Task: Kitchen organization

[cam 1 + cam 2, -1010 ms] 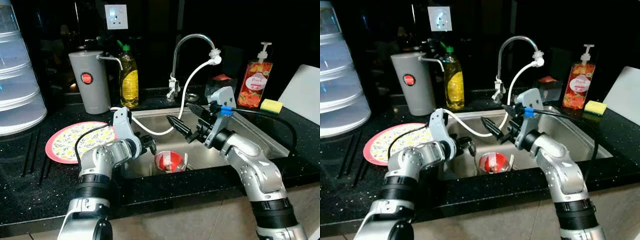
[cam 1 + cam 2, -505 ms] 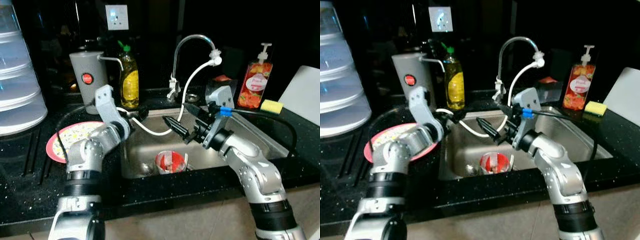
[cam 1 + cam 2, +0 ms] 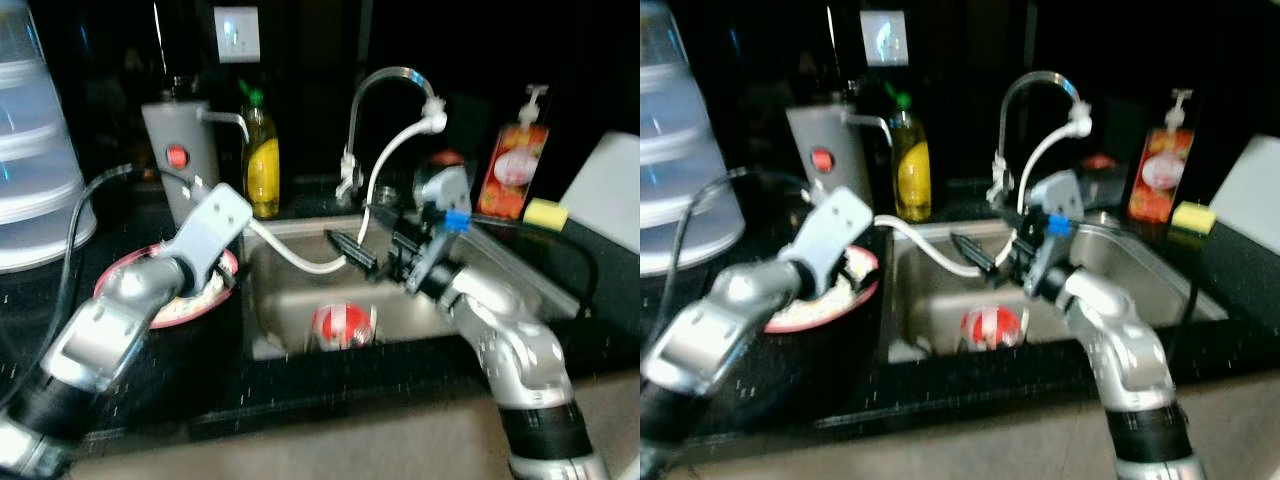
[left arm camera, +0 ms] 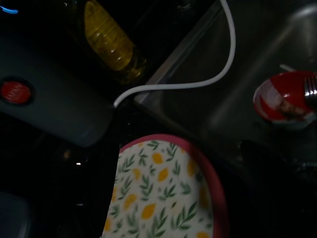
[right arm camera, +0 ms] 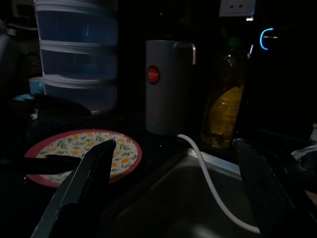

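Note:
A pink-rimmed plate [image 3: 210, 293] with a lemon pattern lies on the black counter left of the steel sink [image 3: 520, 290]. My left gripper [image 5: 52, 136] hovers over that plate, and its two dark fingers look spread, with nothing held. The left wrist view looks down on the plate [image 4: 158, 193]. A red and white bowl [image 3: 342, 325] sits in the sink bottom. My right gripper [image 3: 365, 238] hangs open above the middle of the sink, pointing left toward the plate [image 5: 121, 148], with nothing between its fingers [image 5: 84, 188]. The head views are blurred.
A white hose [image 3: 385, 170] runs from the faucet [image 3: 385, 78] across the sink. Behind the plate stand a grey jug [image 3: 180, 160] and a yellow bottle [image 3: 262, 165]. Stacked clear containers [image 3: 35, 150] stand far left. A soap pump [image 3: 515, 165] and a yellow sponge [image 3: 543, 212] sit at the right.
My left arm has swung out of the sink and leftward, and its gripper now hangs over the plate. The right gripper has hardly moved. The picture has turned blurry.

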{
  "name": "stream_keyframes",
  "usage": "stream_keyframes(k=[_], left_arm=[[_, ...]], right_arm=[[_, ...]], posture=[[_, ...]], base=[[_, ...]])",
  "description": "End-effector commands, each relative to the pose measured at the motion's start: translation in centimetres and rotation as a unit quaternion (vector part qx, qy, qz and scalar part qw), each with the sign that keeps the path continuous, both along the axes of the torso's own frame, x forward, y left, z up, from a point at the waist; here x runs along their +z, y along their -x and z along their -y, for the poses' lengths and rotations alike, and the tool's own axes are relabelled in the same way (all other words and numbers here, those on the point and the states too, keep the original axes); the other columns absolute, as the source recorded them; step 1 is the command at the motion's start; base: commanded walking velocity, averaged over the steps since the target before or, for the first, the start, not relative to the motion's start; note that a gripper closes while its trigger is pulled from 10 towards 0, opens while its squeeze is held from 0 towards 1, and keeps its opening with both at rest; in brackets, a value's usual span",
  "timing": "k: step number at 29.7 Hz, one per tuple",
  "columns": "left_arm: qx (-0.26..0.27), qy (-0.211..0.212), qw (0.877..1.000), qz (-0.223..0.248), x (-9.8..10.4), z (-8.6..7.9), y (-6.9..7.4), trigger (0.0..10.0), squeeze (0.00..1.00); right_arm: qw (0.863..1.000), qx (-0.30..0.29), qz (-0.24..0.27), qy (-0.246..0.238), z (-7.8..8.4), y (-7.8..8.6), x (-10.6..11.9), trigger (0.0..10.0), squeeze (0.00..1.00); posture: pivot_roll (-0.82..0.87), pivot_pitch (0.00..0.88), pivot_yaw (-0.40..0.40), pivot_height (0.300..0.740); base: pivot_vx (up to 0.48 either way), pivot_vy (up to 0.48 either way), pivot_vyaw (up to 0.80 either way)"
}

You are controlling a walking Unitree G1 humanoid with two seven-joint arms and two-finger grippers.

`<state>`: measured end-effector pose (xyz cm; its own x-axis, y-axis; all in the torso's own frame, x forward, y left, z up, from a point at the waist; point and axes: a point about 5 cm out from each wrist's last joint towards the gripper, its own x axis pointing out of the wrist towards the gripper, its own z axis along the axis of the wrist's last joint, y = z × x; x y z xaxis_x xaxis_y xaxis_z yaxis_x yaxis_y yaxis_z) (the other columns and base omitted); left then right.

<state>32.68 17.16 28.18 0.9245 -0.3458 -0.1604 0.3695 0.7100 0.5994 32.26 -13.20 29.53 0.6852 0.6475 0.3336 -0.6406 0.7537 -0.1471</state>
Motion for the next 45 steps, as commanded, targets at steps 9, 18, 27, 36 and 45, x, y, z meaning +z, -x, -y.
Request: stream_keyframes(k=[9, 18, 27, 36, 45], left_arm=[[0.002, 0.007, 0.994, -0.106, -3.0, -3.1, -0.3, 10.0, 0.0], [-0.016, -0.002, 0.99, -0.138, -3.6, -4.0, -1.5, 10.0, 0.0], [-0.008, -0.031, 0.991, -0.129, -2.6, -5.0, -3.1, 10.0, 0.0], [0.006, -0.044, 0.988, -0.145, -3.4, -6.3, -4.3, 10.0, 0.0], [-0.028, -0.025, 0.986, -0.162, -3.8, -5.5, -5.0, 10.0, 0.0]], right_arm=[[1.0, 0.019, -0.005, -0.007, -0.8, 0.1, -0.2, 10.0, 0.0], [1.0, 0.026, -0.004, -0.008, -1.0, 0.0, 0.0, 10.0, 0.0], [1.0, 0.028, -0.005, -0.013, -1.3, 0.0, 0.0, 10.0, 0.0], [1.0, 0.025, -0.004, -0.015, -1.2, 0.0, 0.0, 10.0, 0.0], [1.0, 0.023, 0.0, -0.015, -1.2, 0.0, 0.2, 10.0, 0.0]], posture=[[0.01, 0.0, -0.038, 0.74], [0.02, 0.002, -0.048, 0.74], [0.02, 0.009, -0.036, 0.74], [0.01, 0.006, -0.035, 0.74], [0.0, 0.0, -0.028, 0.74]], base=[[0.0, 0.0, 0.0], [0.0, 0.0, 0.0], [0.0, 0.0, 0.0], [0.0, 0.0, 0.0], [0.0, 0.0, 0.0]])
